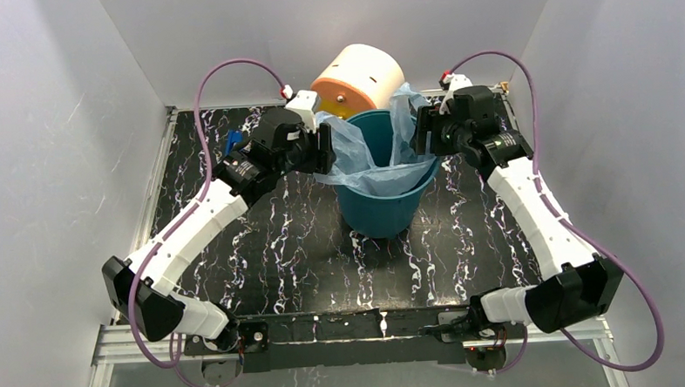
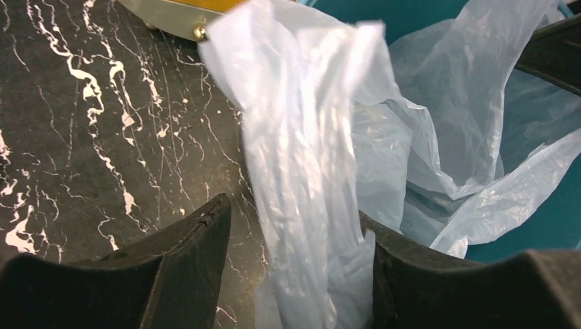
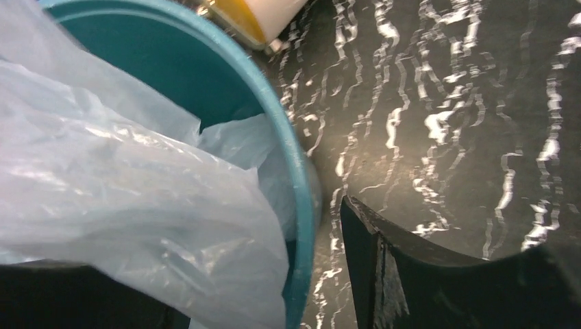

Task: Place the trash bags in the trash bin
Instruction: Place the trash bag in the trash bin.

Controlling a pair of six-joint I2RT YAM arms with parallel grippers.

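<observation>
The teal bin [image 1: 383, 211] stands upright mid-table. The light-blue bag [image 1: 368, 170] lies inside it, with its edges inside the near rim and raised at the left and right sides. My left gripper [image 1: 324, 151] is at the bin's left rim. In the left wrist view it [image 2: 294, 240] is open around a hanging strip of bag [image 2: 301, 151], which touches only the right finger [image 2: 411, 267]. My right gripper [image 1: 422, 133] is at the right rim. In the right wrist view it [image 3: 226, 274] is open and straddles the bin rim [image 3: 305, 205] and the bag [image 3: 123, 199].
A cream-and-orange drum [image 1: 357, 78] lies on its side just behind the bin, almost touching it. A small blue object [image 1: 232, 142] sits at the table's left, behind the left arm. White walls close in the table on three sides.
</observation>
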